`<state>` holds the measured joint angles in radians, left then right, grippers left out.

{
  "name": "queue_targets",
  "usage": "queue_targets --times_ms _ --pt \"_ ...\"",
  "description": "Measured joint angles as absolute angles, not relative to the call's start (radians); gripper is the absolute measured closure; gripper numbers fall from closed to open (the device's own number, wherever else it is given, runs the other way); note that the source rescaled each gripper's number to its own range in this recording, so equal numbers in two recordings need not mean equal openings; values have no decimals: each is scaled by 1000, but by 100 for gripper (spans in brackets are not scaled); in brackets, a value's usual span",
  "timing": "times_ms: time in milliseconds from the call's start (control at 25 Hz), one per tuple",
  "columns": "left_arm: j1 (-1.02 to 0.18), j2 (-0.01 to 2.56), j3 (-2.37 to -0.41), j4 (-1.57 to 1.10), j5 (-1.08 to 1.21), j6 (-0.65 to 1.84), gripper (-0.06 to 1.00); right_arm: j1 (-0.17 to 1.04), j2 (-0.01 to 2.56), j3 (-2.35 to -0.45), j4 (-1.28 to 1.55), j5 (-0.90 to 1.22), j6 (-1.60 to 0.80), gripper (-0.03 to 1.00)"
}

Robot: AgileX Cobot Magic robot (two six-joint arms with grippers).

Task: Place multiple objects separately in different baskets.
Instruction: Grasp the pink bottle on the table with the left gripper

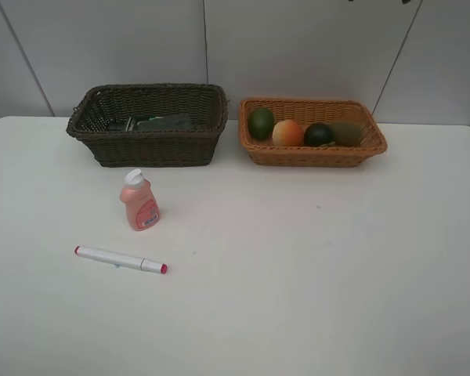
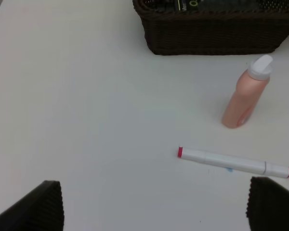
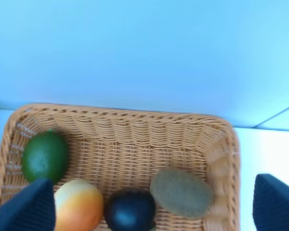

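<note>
The pink white-capped bottle (image 1: 139, 200) stands on the white table and the white pink-tipped marker (image 1: 120, 259) lies in front of it. The dark brown basket (image 1: 149, 149) holds the dark-green box (image 1: 164, 121). The light basket (image 1: 312, 155) holds the green fruit (image 1: 260, 123), the orange-red fruit (image 1: 287, 133), the dark-green round fruit (image 1: 319, 135) and the kiwi (image 1: 346, 132). My left gripper (image 2: 154, 211) is open and empty, short of the marker (image 2: 233, 162) and bottle (image 2: 245, 94). My right gripper (image 3: 151, 207) is open and empty above the light basket (image 3: 125, 115). Only my right gripper's fingertips show at the top edge of the exterior high view.
Both baskets stand side by side at the table's back edge, against a grey panelled wall (image 1: 298, 47). A dark item (image 1: 117, 124) lies beside the box in the dark basket; I cannot tell what it is.
</note>
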<state>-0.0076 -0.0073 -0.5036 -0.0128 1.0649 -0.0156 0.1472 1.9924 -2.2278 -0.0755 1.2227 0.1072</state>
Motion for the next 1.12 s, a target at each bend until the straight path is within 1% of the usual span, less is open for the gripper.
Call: queue_targets --times_ms 360,680,920,1120 --pt "-8 -7 -504 -13 1065 -16 -6 147 1600 -1804 -156 1224 106 -1" --pt "-8 -7 -504 -13 1065 -16 -6 147 1231 -1448 -131 1222 59 -1" --pt "-8 -7 -504 -13 1065 -16 -6 147 959 -1201 -120 1151 55 -1" --pt "-8 -7 -504 -13 1065 -16 -6 147 757 -1036 -78 1139 27 -1"
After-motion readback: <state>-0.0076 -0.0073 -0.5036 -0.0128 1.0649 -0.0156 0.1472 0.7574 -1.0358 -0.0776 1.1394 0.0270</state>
